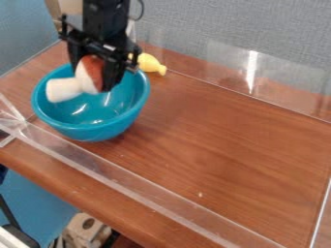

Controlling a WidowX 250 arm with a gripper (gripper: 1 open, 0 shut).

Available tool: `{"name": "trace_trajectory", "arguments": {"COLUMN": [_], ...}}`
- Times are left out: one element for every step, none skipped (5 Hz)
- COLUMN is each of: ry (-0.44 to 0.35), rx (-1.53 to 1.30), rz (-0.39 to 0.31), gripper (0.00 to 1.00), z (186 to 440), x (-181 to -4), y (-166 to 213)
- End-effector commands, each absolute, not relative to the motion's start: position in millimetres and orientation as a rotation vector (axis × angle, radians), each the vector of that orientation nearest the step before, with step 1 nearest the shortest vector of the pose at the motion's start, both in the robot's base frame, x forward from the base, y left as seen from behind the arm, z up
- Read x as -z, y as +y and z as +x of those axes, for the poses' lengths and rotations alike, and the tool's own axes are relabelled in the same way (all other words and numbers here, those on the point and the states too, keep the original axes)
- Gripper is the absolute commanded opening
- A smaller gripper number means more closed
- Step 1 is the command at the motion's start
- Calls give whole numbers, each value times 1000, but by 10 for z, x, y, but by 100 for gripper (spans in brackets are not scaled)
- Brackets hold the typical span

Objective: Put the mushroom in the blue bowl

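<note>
The blue bowl (88, 111) stands on the left part of the wooden table. My gripper (97, 70) hangs over the bowl's far side, pointing down and shut on the mushroom (75, 81). The mushroom lies tilted, its reddish-brown cap between the fingers and its cream-white stem sticking out to the left, low above the bowl's inside. Whether it touches the bowl I cannot tell.
A yellow banana (151, 65) lies just behind the bowl on the right. Clear acrylic walls (130, 179) ring the wooden tabletop (220, 136), with a tall panel at the back right.
</note>
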State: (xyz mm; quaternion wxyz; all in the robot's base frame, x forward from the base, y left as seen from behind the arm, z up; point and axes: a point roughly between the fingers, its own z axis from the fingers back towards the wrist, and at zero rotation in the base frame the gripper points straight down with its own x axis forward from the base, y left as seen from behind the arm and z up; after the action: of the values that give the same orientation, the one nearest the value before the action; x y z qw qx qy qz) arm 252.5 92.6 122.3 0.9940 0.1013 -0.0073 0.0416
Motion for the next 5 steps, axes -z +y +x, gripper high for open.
{"name": "trace_trajectory", "arguments": {"ry": [-36,-28,-38,-50,-60], "rx": [-111,-115,-112,-60,-18], "rz": [213,215,216,216,214], "gripper": [100,100,100,100,100], "z": [2568,2620,2651,2661,2649], "x": [-1328,-1357,-1509,-1578,-1647], "y": [889,812,717,708,711]}}
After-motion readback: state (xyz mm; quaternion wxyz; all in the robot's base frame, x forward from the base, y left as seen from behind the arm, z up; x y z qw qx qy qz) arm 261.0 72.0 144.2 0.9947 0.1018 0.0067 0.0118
